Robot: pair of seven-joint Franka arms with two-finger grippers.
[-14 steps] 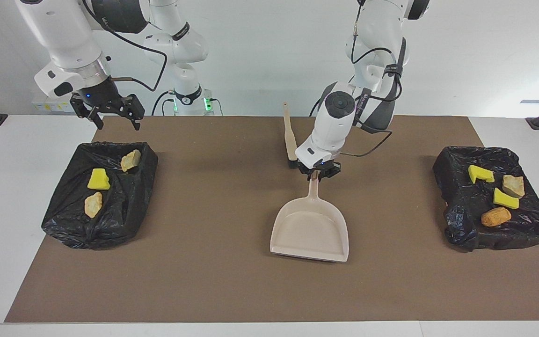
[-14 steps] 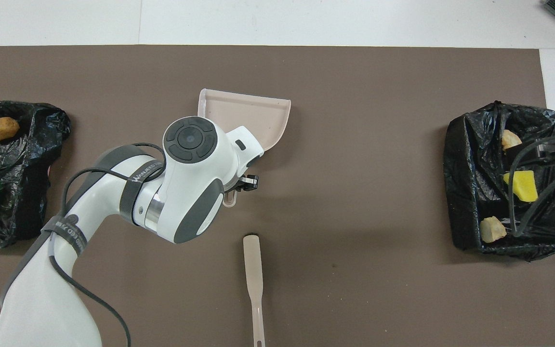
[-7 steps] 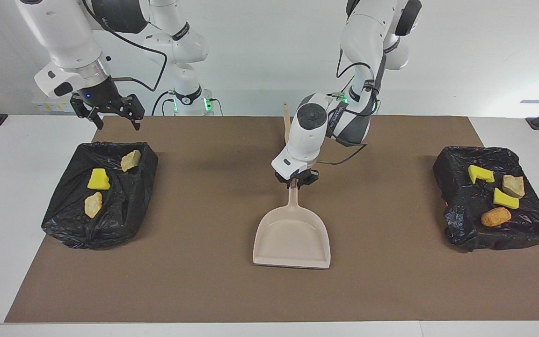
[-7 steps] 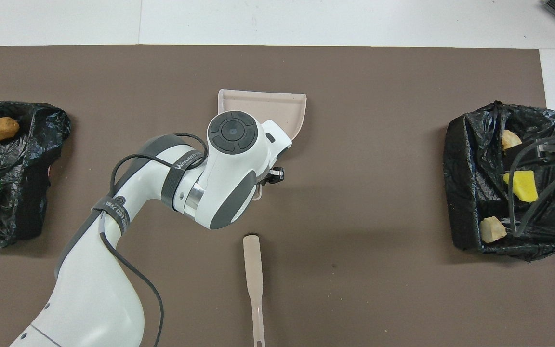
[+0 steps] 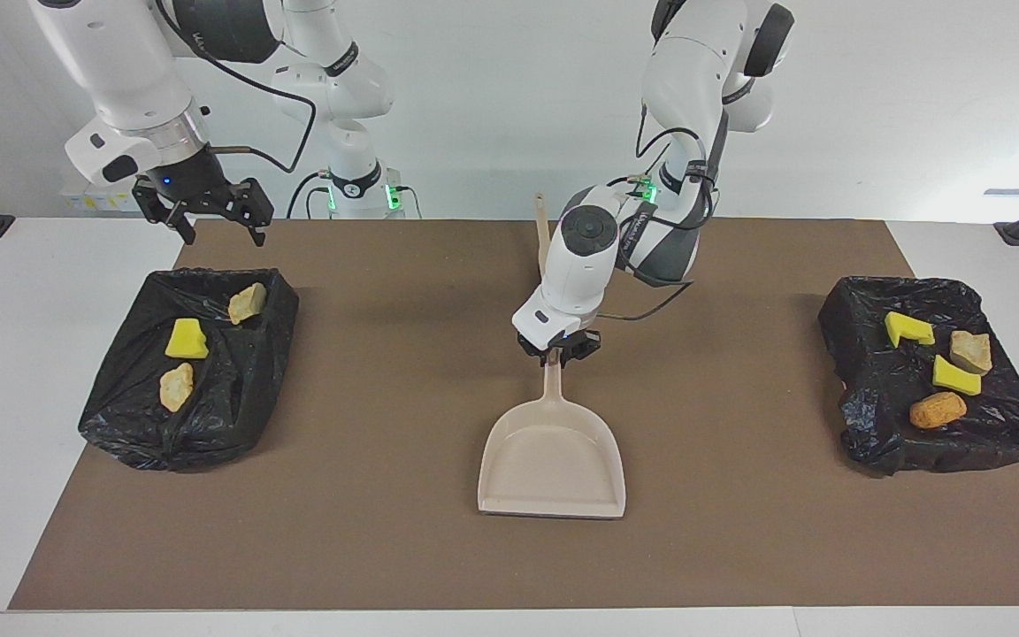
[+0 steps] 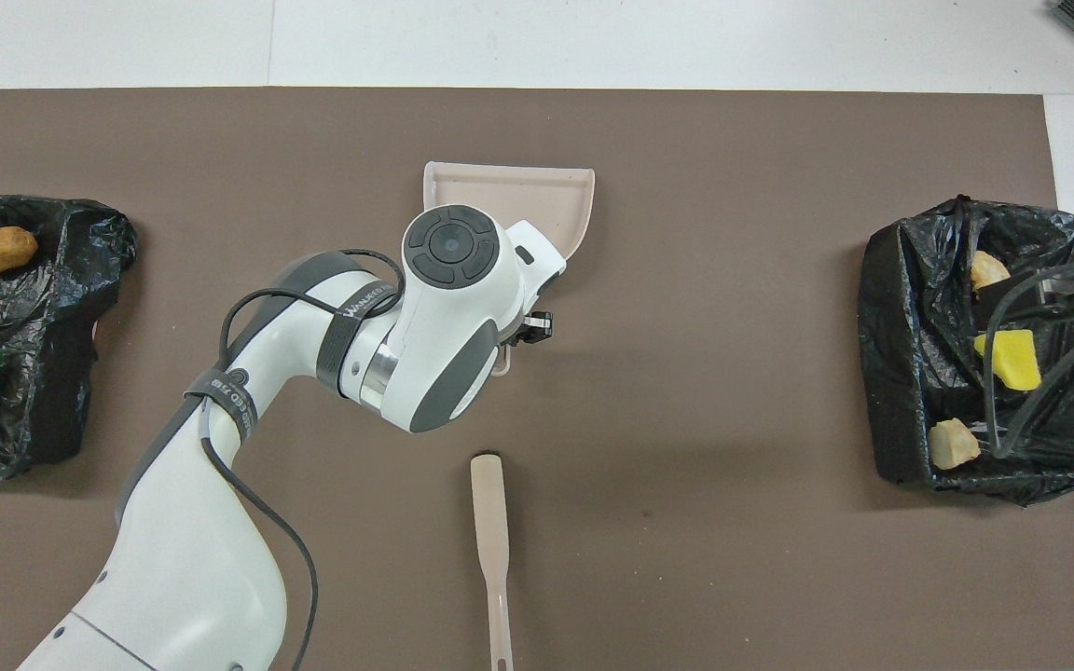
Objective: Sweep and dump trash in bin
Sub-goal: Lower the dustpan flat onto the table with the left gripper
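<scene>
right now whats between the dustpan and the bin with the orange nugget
Nothing: the facing view shows only bare brown mat between the dustpan and that bin; the overhead view agrees.

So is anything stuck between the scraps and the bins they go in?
No, nothing visible is. All seven scraps already lie on the black bags of the two bins. The dustpan is empty, its handle held by the left gripper. The right gripper waits, open, over one bin's near edge.
</scene>
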